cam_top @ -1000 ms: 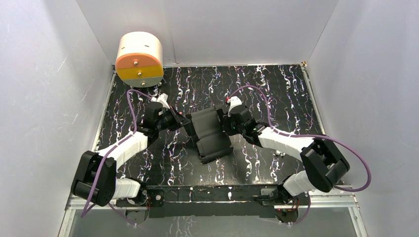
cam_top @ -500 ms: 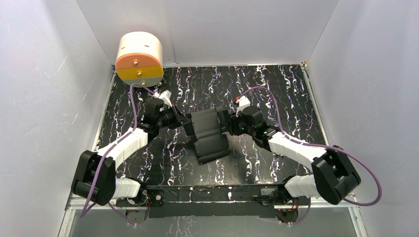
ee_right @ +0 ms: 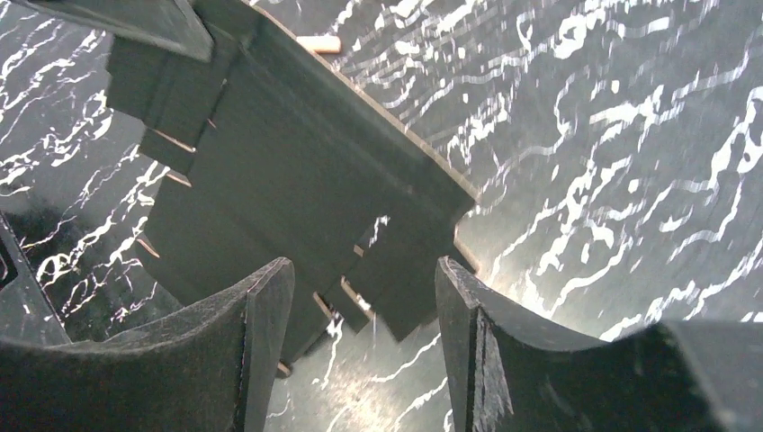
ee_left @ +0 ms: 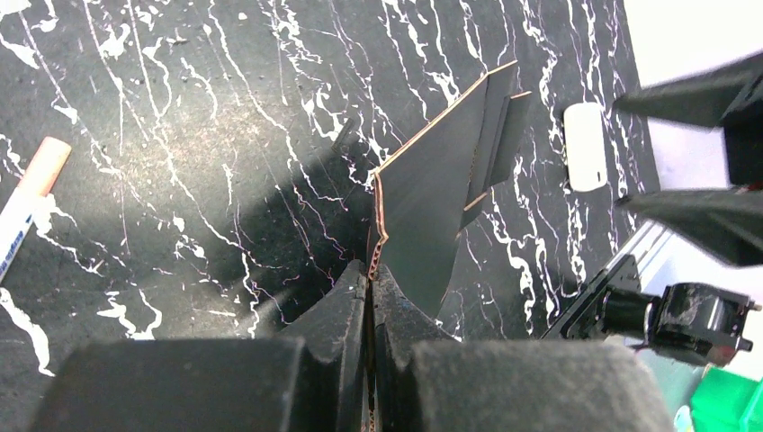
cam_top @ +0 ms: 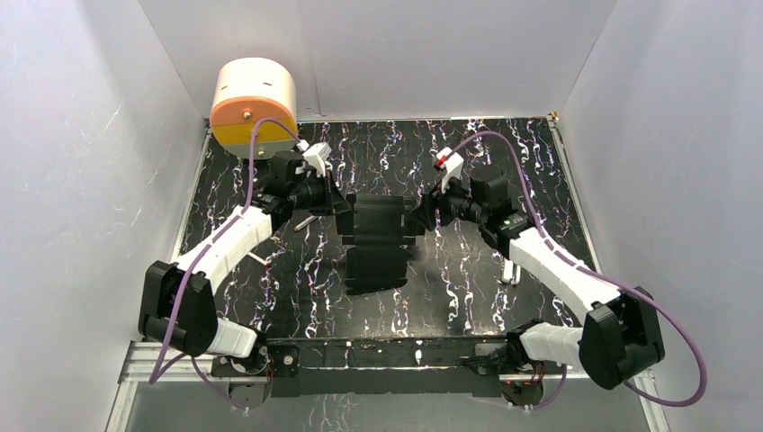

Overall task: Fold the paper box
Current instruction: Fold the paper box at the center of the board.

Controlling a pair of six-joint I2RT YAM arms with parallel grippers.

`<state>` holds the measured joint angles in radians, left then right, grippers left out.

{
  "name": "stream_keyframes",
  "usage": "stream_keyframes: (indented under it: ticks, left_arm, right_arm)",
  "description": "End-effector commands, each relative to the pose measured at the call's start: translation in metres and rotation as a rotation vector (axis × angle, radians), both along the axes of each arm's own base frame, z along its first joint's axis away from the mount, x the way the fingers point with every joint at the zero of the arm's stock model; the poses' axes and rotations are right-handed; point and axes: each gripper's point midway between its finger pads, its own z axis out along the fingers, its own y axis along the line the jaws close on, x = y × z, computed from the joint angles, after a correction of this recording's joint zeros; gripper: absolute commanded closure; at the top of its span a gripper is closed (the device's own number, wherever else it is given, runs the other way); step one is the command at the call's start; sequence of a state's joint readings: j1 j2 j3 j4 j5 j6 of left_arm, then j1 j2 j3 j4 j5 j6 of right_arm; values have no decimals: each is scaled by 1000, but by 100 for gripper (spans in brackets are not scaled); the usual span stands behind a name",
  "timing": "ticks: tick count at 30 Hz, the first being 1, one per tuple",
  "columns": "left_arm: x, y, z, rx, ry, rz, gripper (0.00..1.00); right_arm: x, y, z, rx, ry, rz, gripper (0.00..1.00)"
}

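The paper box (cam_top: 378, 243) is a black creased card blank with notched flaps, spread mostly flat over the middle of the marbled table. My left gripper (cam_top: 340, 209) is shut on the card's left edge. In the left wrist view the corrugated edge runs between the pressed fingertips (ee_left: 371, 279), and the paper box (ee_left: 432, 198) rises away from them. My right gripper (cam_top: 423, 219) stands open just off the card's right side. In the right wrist view its jaws (ee_right: 360, 297) are wide apart. The flaps of the paper box (ee_right: 297, 171) lie just beyond them, touching neither finger.
A cream and orange cylinder (cam_top: 255, 106) stands at the back left corner. A marker (ee_left: 27, 202) lies on the table left of the card. A small white piece (cam_top: 508, 270) lies under the right forearm. White walls close in three sides.
My right gripper has opened, let go of the card's right edge and risen. The left gripper moved farther back with the card, which has spread out flatter.
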<state>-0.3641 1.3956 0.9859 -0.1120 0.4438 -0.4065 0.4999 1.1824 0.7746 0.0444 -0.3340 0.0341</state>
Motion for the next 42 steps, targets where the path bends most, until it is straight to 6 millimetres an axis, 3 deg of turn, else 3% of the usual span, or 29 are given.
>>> stream_keyframes:
  ticks: [1,7,15,23,26,34,38,42]
  left_arm:
    - [-9,-10,16,9,-43,-145,100]
    - [-14,-17,20,-1,-49,-235,100]
    - [-21,-21,22,-20,-60,-292,100]
    - [-29,-25,28,-57,-78,-340,100]
    - [-30,-26,28,-61,-77,-346,100]
    - [-27,-26,28,-65,-78,-337,100]
    - [-25,-27,29,-71,-78,-329,100]
    - [-22,-28,28,-79,-69,-309,100]
  right_arm:
    - [10,21,41,14,-124,190,31]
    - [25,40,46,31,-131,315,31]
    - [18,62,28,67,-28,493,34]
    - [21,68,8,65,36,532,38]
    - [21,69,5,66,58,545,44]
    - [11,73,5,95,84,600,72]
    - [5,74,4,93,83,631,77]
    - [-5,78,1,74,77,664,88]
